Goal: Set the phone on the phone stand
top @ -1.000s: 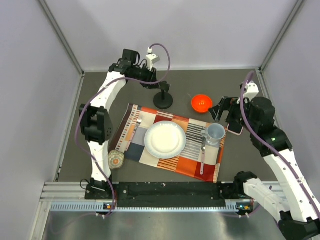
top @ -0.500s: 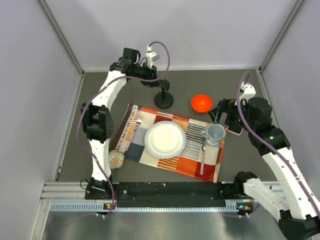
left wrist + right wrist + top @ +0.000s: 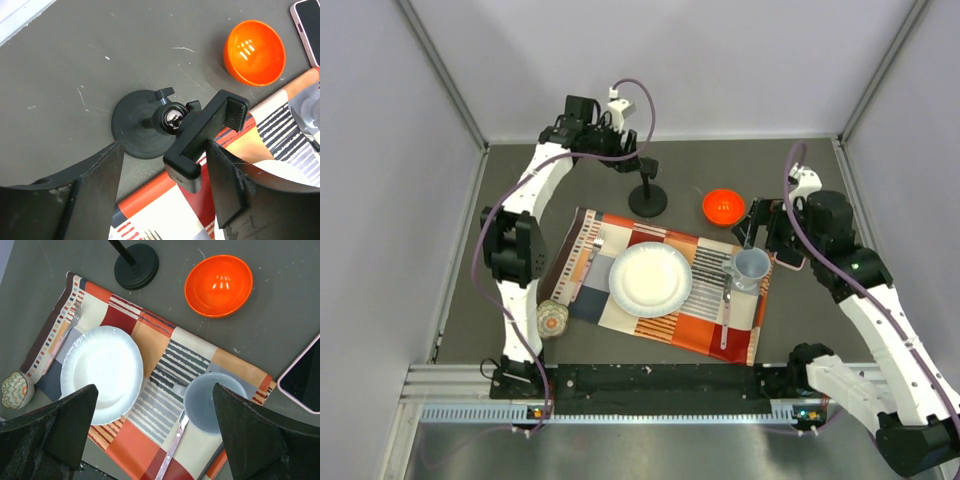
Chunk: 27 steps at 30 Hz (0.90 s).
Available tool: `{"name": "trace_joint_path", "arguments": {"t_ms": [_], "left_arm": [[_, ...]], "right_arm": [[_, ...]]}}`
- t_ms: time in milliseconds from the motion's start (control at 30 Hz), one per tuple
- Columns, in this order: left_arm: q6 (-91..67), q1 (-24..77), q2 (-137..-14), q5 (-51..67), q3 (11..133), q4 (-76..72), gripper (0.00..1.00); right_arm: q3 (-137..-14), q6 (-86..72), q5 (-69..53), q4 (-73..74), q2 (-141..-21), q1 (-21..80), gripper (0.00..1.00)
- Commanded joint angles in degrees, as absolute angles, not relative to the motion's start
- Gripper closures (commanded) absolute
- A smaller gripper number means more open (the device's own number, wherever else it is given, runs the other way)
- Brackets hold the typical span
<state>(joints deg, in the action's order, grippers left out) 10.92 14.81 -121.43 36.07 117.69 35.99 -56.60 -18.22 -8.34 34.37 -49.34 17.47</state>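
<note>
Right arm has crept downward; its right gripper (image 3: 154, 387) hangs wide open and empty above the mug (image 3: 207, 402) and placemat (image 3: 150, 335). The phone (image 3: 305, 377) lies on the table (image 3: 280, 315), ungrasped (pickup not begun). The left gripper (image 3: 164, 146), open and empty, straddles the phone stand (image 3: 172, 120). Both wrist views crop the phone, and the arm mostly hides it from above.

I'm counting one phone (image 3: 305, 380), one phone stand (image 3: 647, 202), one orange bowl (image 3: 218, 285), one white plate (image 3: 102, 372), one mug (image 3: 207, 402), one patchwork placemat (image 3: 150, 335) and one small patterned dish (image 3: 14, 389). At least two pieces of cutlery are showing, a fork (image 3: 70, 330) and a pink-handled utensil (image 3: 172, 447).
</note>
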Motion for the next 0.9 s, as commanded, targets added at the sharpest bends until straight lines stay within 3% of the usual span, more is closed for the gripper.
{"name": "trace_joint_path", "arguments": {"t_ms": [0, 67, 167, 367, 400, 667, 867], "left_arm": [[6.95, 14.68, -116.72, 35.24, 114.71, 29.54, 0.27], [5.89, 14.68, -115.58, 35.86, 113.47, 28.13, 0.29], [3.61, 14.68, -114.26, 36.03, 112.24, 26.37, 0.43], [2.62, 15.12, -111.36, 38.66, 108.28, 21.36, 0.82], [3.42, 15.12, -111.44, 39.63, 108.37, 21.44, 0.98], [11.51, 13.28, -114.34, 50.17, 110.47, 23.29, 1.00], [12.23, 10.73, -116.55, 54.51, 115.15, 29.36, 1.00]], "right_arm": [[-58.10, -18.90, -9.23, 34.10, -50.18, 17.84, 0.01], [-58.44, -18.98, -9.32, 34.01, -50.62, 17.93, 0.01], [-58.62, -19.33, -9.58, 34.10, -50.71, 18.11, 0.01], [-57.83, -20.03, -8.18, 34.36, -50.27, 18.28, 0.01], [-57.83, -20.56, -7.56, 34.54, -50.27, 18.28, 0.01], [-60.90, -28.91, 9.99, 39.63, -51.15, 18.02, 0.01], [-66.70, -28.05, 2.40, 45.51, -53.17, 14.86, 0.01]]}}
